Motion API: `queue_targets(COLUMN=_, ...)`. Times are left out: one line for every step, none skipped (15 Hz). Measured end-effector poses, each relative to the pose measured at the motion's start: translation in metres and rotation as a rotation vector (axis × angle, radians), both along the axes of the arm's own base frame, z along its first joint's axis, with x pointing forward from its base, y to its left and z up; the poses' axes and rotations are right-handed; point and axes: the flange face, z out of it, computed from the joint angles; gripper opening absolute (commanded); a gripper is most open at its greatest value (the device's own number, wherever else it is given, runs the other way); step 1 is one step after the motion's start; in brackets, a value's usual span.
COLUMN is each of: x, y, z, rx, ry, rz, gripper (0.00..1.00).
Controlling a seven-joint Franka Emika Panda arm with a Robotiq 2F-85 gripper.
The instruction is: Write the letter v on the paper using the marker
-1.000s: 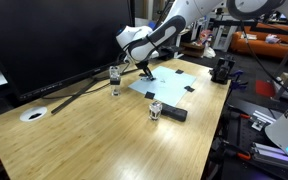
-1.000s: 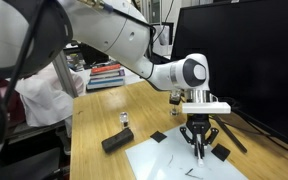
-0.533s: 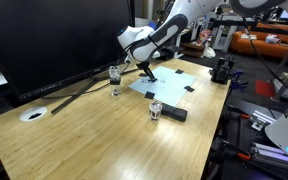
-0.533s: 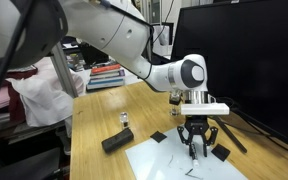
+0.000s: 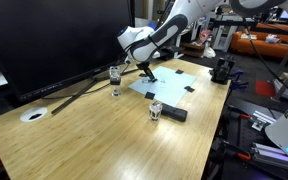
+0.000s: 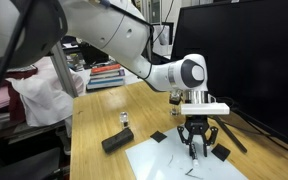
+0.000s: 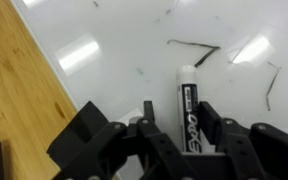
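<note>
The white paper (image 5: 180,80) lies on the wooden table with black tape strips at its corners; it also shows in an exterior view (image 6: 174,165) and fills the wrist view (image 7: 134,40). My gripper (image 6: 196,152) hangs tilted over the paper, partly open around the marker (image 7: 187,105), a dark stick with white lettering and a white end pointing at the sheet. In an exterior view the gripper (image 5: 148,74) is at the paper's far-left part. Thin dark strokes (image 7: 196,47) are on the paper just beyond the marker's tip.
A thick black oblong block (image 6: 115,142) lies on the table beside small clear glasses (image 6: 125,120). A white disc (image 5: 33,114) sits near the table's left edge. A large dark monitor (image 5: 44,40) stands behind, with a black cable across the table.
The gripper with the marker has shifted slightly over the paper between one second ago and half a second ago. Nothing has visibly moved since.
</note>
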Motion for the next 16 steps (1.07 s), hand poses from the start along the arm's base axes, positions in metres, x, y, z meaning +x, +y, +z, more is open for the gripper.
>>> queue_targets(x=0.0, y=0.0, z=0.0, rx=0.0, ry=0.0, rz=0.0, gripper=0.51)
queue_targets(x=0.0, y=0.0, z=0.0, rx=0.0, ry=0.0, rz=0.0, gripper=0.51)
queue_targets(x=0.0, y=0.0, z=0.0, rx=0.0, ry=0.0, rz=0.0, gripper=0.51)
queue_targets(x=0.0, y=0.0, z=0.0, rx=0.0, ry=0.0, rz=0.0, gripper=0.76)
queue_targets(x=0.0, y=0.0, z=0.0, rx=0.0, ry=0.0, rz=0.0, gripper=0.78)
queue_targets(x=0.0, y=0.0, z=0.0, rx=0.0, ry=0.0, rz=0.0, gripper=0.83)
queue_targets(x=0.0, y=0.001, z=-0.001, rx=0.0, ry=0.001, rz=0.001, gripper=0.9)
queue_targets(x=0.0, y=0.002, z=0.0, rx=0.0, ry=0.001, rz=0.002, gripper=0.96)
queue_targets(x=0.0, y=0.004, z=0.0, rx=0.0, ry=0.0, rz=0.005, gripper=0.99)
queue_targets(x=0.0, y=0.006, z=0.003, rx=0.0, ry=-0.002, rz=0.009, gripper=1.0)
queue_targets(x=-0.001, y=0.009, z=0.006, rx=0.0, ry=-0.004, rz=0.013, gripper=1.0)
queue_targets(x=-0.001, y=0.013, z=0.01, rx=0.0, ry=-0.006, rz=0.018, gripper=1.0)
queue_targets(x=-0.003, y=0.016, z=0.015, rx=0.0, ry=-0.009, rz=0.024, gripper=1.0)
queue_targets(x=-0.004, y=0.019, z=0.02, rx=0.0, ry=-0.013, rz=0.029, gripper=1.0)
queue_targets(x=-0.006, y=0.022, z=0.025, rx=0.003, ry=-0.018, rz=0.037, gripper=1.0)
queue_targets(x=-0.009, y=0.024, z=0.03, rx=0.01, ry=-0.028, rz=0.049, gripper=1.0)
